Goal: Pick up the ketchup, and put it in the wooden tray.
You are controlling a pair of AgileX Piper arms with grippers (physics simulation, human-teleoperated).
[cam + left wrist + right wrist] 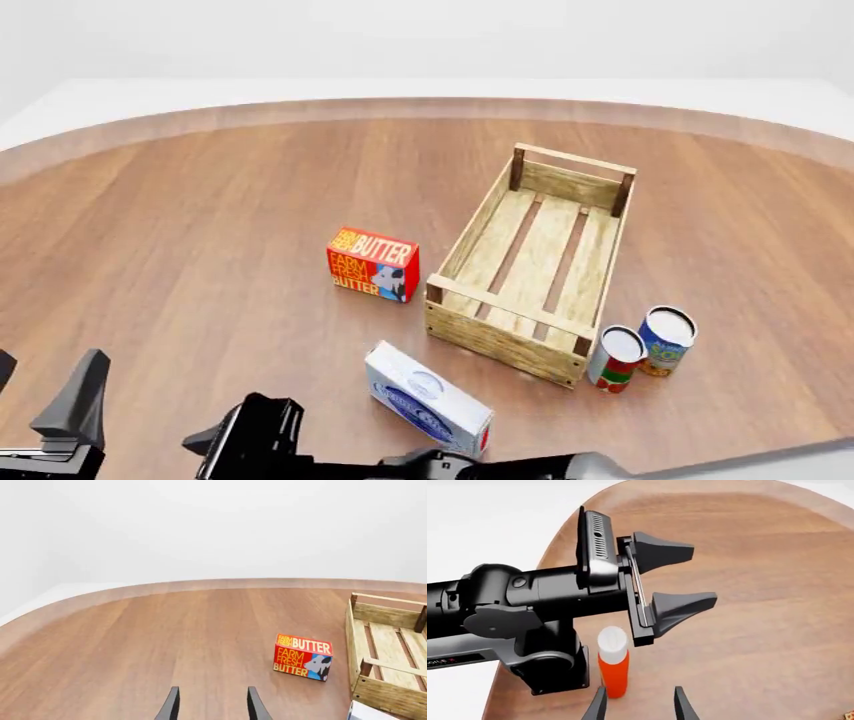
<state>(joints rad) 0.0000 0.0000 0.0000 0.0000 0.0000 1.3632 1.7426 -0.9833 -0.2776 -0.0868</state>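
2 black grippers, left gripper (672, 577) and right gripper (639, 705), are spread. Smooth orange-red squeeze ketchup bottle (613, 662) stands beside the left arm. Slatted light-wood tray (534, 262) sits on the brown wooden table (200, 220).

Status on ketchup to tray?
Done: nothing; the tray holds no ketchup. In hand: the right gripper, open, points at the ketchup, which stands upright on the table by the left arm. Left gripper is open and empty. Left: grasp, lift, carry, place.
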